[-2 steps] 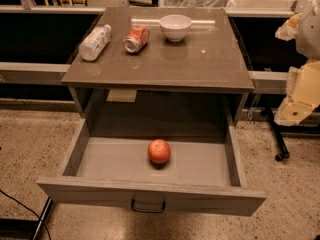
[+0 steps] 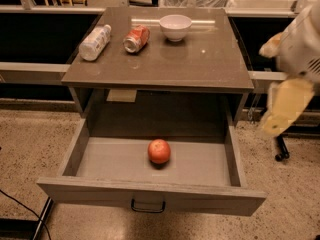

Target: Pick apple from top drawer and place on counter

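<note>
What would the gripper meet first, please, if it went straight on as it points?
Likely the speckled floor right of the grey drawer: the gripper, at the right edge, points down; depth unclear.

Lab-like room, terrazzo floor (image 2: 30,134) (chair caster (image 2: 281,154)), gripper (image 2: 289,106) far right

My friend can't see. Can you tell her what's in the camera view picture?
A red-orange apple sits in the open top drawer under a brown counter. The counter holds a lying white bottle, a crushed soda can and a white bowl. The robot's gripper hangs at the picture's right edge, beside the counter, away from the apple.
</note>
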Available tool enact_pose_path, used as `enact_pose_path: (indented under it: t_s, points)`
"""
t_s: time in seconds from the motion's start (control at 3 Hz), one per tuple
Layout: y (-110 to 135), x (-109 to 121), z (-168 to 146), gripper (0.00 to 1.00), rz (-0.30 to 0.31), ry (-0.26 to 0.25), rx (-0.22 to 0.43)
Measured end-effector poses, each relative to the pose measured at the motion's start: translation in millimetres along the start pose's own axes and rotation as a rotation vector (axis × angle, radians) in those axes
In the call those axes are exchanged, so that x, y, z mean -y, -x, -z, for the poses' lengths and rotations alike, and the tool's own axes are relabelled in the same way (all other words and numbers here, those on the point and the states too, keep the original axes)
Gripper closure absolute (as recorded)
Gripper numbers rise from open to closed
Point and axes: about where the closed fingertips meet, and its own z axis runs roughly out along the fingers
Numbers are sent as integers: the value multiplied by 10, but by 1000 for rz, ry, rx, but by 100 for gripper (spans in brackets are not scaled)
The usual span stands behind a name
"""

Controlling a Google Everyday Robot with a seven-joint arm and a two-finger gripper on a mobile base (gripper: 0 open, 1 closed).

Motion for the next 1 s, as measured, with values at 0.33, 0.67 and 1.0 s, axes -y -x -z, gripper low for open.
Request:
enact_pose_path:
  t_s: [0.33, 0.67, 1.0]
  points:
    - [347, -426, -788, 0, 37, 117, 154]
    - [407, -775, -1378, 0, 133, 145, 236]
    - [416, -791, -1434, 0, 212, 121, 240]
